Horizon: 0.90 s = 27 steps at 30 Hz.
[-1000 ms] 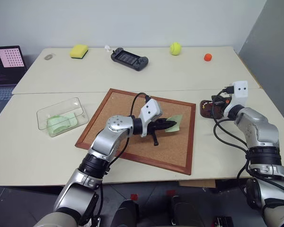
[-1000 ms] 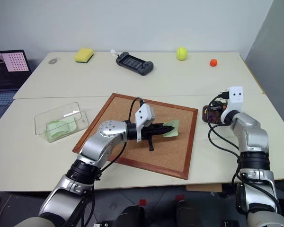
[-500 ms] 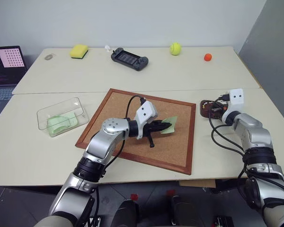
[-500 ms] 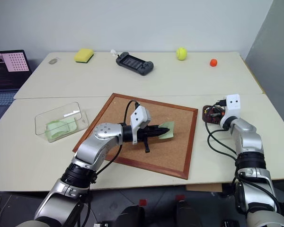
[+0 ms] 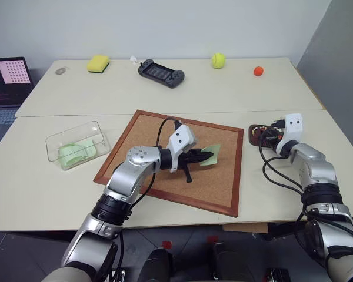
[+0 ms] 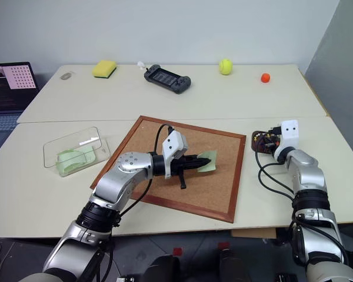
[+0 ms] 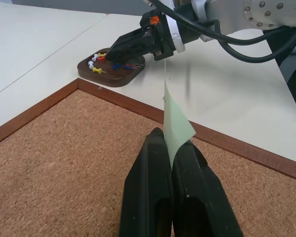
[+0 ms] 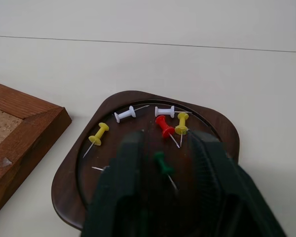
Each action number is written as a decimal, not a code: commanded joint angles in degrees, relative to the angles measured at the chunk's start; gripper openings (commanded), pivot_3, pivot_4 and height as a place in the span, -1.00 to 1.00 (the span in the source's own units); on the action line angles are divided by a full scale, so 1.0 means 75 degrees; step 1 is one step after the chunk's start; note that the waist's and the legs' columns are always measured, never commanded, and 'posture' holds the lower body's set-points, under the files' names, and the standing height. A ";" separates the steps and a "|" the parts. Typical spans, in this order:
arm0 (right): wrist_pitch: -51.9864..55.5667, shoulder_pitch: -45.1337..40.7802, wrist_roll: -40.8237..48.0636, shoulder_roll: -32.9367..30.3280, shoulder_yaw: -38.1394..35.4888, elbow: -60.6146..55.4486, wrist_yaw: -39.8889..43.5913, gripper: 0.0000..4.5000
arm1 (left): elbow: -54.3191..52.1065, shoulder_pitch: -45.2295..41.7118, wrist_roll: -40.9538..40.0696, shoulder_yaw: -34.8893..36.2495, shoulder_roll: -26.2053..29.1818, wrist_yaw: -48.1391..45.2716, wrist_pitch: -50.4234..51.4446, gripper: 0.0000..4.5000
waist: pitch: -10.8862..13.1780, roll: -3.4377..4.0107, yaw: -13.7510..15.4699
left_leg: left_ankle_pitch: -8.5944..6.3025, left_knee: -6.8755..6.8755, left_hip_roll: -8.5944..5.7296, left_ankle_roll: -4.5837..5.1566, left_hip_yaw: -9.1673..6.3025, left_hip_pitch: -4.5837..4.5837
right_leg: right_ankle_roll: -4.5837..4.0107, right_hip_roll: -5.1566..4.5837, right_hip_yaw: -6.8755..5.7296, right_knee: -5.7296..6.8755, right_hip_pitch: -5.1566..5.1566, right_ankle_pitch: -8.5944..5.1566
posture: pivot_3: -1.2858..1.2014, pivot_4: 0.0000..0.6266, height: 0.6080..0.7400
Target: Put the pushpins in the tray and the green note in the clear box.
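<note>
While the right gripper hangs parted over the tray of pushpins, the left gripper pinches the green note above the corkboard; next it likely opens there.

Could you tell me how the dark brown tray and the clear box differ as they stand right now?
The dark brown tray is opaque, small and shallow, while the clear box is transparent and larger. The tray holds loose pushpins; the box holds pale green paper. The right gripper hangs open over the tray, and no gripper is near the box. They sit on opposite sides of the corkboard. Both have rounded corners and rest on the table.
</note>
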 commanded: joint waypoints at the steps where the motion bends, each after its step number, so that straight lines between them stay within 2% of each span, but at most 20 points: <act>1: -0.0182 -0.0185 -0.0011 -0.0088 -0.0080 -0.0035 -0.0004 0.02 | -0.0190 -0.0158 -0.0056 0.0188 0.0003 -0.0012 -0.0009 -1.00 | 0.0000 0.0000 0.0000 | 0.0000 0.0000 0.0000 0.0000 0.0000 0.0000 | 0.0000 0.0000 0.0000 0.0000 0.0000 0.0000 | 0.03 -0.52 1.00; 3: -0.0192 -0.0198 -0.0014 -0.0102 -0.0079 -0.0028 0.0009 0.25 | -0.0177 -0.0165 -0.0052 0.0189 0.0006 -0.0018 -0.0014 -1.00 | 0.0000 0.0000 0.0001 | 0.0000 0.0000 0.0000 0.0000 -0.0001 0.0000 | 0.0000 0.0000 -0.0001 0.0000 0.0000 0.0000 | 0.03 -0.52 1.00; 6: -0.0164 -0.0222 0.0004 -0.0142 -0.0099 -0.0073 0.0025 0.45 | -0.0118 -0.0192 -0.0039 0.0184 -0.0005 -0.0027 -0.0045 -1.00 | 0.0000 0.0000 0.0001 | 0.0000 0.0000 0.0000 0.0000 0.0000 0.0000 | 0.0000 0.0000 0.0000 0.0000 0.0000 0.0000 | 0.03 -0.52 1.00; 12: 0.0170 -0.0011 0.0211 -0.0240 -0.0197 -0.0779 0.0162 0.99 | -0.0107 -0.0178 -0.0023 0.0156 -0.0029 -0.0017 -0.0074 -1.00 | 0.0000 0.0001 -0.0001 | 0.0000 0.0000 0.0000 0.0000 0.0001 0.0000 | 0.0000 0.0000 0.0001 0.0000 -0.0001 0.0000 | 0.03 -0.52 1.00; 20: 0.1342 0.0605 0.1120 -0.0554 -0.0502 -0.2717 0.0867 0.99 | -0.0168 -0.0066 -0.0047 0.0196 -0.0081 0.0109 -0.0018 -1.00 | 0.0001 0.0001 0.0046 | 0.0000 0.0002 0.0000 0.0000 -0.0005 -0.0002 | 0.0000 -0.0002 -0.0002 0.0001 0.0000 0.0000 | 0.03 -0.52 1.00; 25: 0.2261 0.1279 0.2469 -0.0861 -0.0703 -0.4537 0.2047 0.99 | -0.0195 0.0106 0.0032 0.0509 -0.0124 0.0741 0.0051 -1.00 | 0.0001 0.0001 0.0034 | -0.0001 -0.0001 0.0004 0.0001 -0.0010 -0.0002 | 0.0000 0.0001 -0.0005 0.0000 0.0000 0.0000 | 0.03 -0.52 1.00; 27: 0.2628 0.1616 0.2955 -0.1053 -0.0640 -0.5298 0.2492 0.99 | -0.0257 0.0116 -0.0087 0.0935 -0.0192 0.1278 0.0319 -1.00 | 0.0001 0.0001 0.0056 | -0.0001 0.0002 0.0004 0.0001 -0.0012 -0.0001 | 0.0000 0.0002 -0.0007 0.0000 0.0001 0.0000 | 0.03 -0.52 1.00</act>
